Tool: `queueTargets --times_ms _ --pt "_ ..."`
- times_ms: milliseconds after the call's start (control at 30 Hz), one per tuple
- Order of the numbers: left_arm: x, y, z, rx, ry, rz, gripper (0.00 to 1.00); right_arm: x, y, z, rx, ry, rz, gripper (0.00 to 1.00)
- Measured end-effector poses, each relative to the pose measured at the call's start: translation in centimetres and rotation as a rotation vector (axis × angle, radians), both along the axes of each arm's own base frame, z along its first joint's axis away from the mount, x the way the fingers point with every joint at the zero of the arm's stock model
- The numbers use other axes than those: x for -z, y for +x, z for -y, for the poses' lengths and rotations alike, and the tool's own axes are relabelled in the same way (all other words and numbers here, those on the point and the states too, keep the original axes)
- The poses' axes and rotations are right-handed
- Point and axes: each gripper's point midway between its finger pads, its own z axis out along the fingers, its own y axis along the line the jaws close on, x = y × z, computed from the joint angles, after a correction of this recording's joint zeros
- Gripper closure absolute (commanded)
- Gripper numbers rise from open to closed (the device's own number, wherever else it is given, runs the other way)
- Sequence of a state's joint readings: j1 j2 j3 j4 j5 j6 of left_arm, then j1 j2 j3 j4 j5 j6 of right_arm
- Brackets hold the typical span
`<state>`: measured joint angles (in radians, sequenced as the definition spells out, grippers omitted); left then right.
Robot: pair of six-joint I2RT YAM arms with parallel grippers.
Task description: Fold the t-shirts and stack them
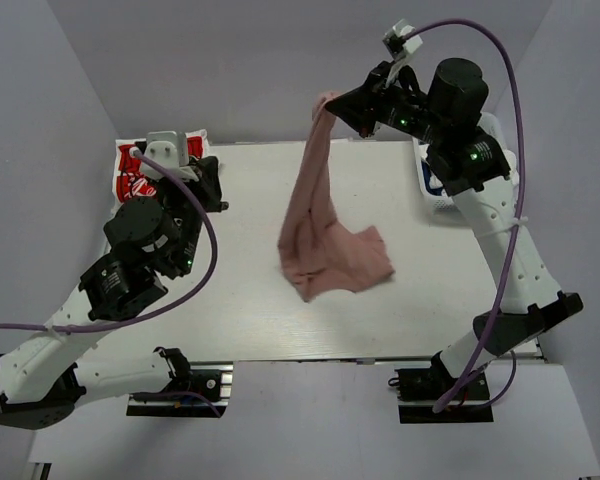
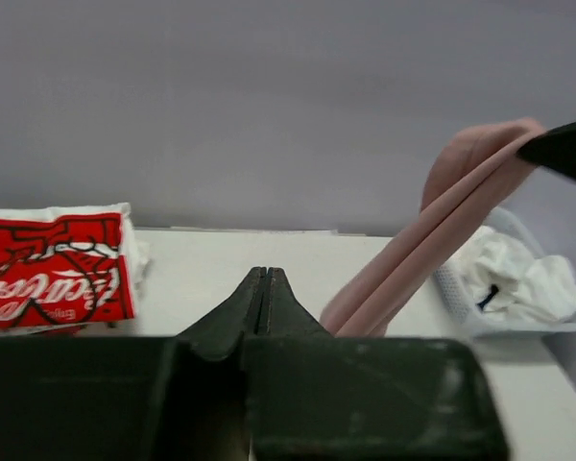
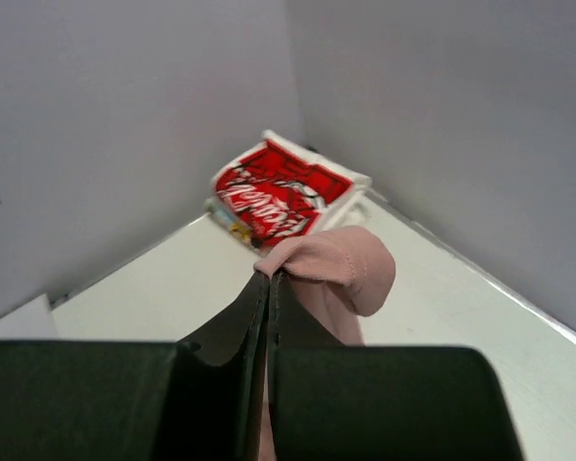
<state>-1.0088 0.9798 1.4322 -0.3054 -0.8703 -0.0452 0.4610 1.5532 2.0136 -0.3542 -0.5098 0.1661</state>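
Pink t-shirt [image 1: 325, 245] pinched in right fingers [image 3: 257, 303], hanging onto table [image 1: 430, 310]; left fingers [image 2: 254, 300] closed, empty

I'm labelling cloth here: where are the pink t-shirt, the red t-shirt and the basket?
pink t-shirt [image 1: 330, 255], top view, bunched lower part.
red t-shirt [image 3: 274, 197], right wrist view, printed top face.
basket [image 2: 451, 288], left wrist view, mesh side wall.

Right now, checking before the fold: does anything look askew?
The pink shirt hangs bunched from the right gripper, its lower end crumpled on the table rather than flat. Nothing else stands out.
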Motion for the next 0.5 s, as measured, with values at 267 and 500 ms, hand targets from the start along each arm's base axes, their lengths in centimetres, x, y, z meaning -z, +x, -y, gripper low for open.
queueTargets --times_ms 267,500 --pt "7.7 1.3 2.9 0.005 0.052 -0.169 0.00 9.3 4.1 7.3 0.488 0.016 -0.159 1.00" --pt "22.2 3.1 7.5 0.031 0.283 -0.454 0.00 28.5 5.8 12.6 0.784 -0.183 -0.523 1.00"
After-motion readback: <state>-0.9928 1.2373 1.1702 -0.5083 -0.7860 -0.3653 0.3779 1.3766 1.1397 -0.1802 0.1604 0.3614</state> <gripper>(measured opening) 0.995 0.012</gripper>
